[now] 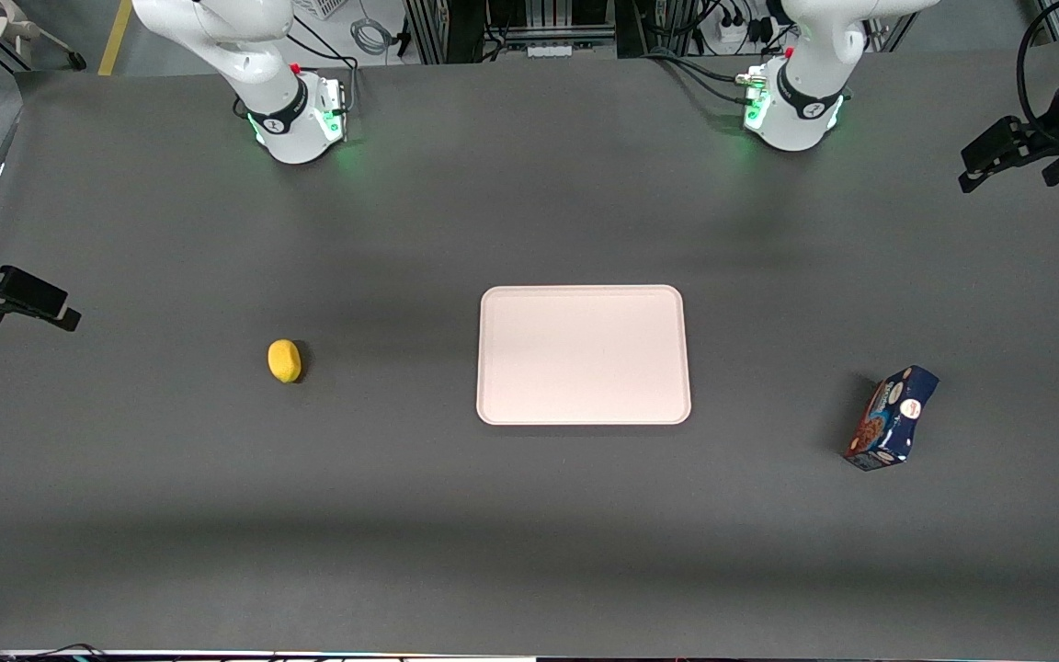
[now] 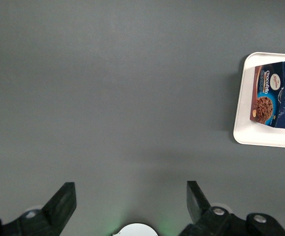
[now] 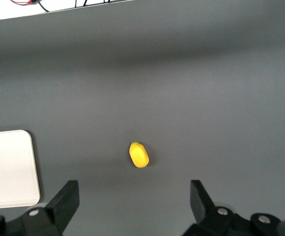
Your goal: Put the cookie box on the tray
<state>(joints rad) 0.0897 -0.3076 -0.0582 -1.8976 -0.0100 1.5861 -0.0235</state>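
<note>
Tool (image 1: 982,165) of the working arm hangs above the worktop (image 1: 529,211) in the upper part of the front frame, at the very edge on the working arm's end, well apart from everything on the surface. In the wrist view the tool (image 2: 131,201) has its two black fingers (image 2: 63,202) spread wide, with only bare grey worktop (image 2: 112,98) between them; it holds nothing. The box (image 1: 893,418) sits on the worktop toward the working arm's end, in the lower half of the front frame, much nearer to the front camera than the tool. It is turned askew to the tray's edges, its navy face with the cookie picture and round logo showing. The tray (image 1: 585,354) lies flat at the middle of the front frame, pale pink and bare, well apart from the box, whose position is slightly nearer to the camera than the tray's middle. In the wrist view the box (image 2: 276,94) shows against the tray (image 2: 265,137), yet the front view makes plain that it is not on it. A small yellow rounded object (image 1: 284,360) lies toward the parked arm's end, at about the tray's height in the frame; the right wrist view shows it (image 3: 139,155) alone on the grey, with a corner of the tray (image 3: 7,167) nearby.
</note>
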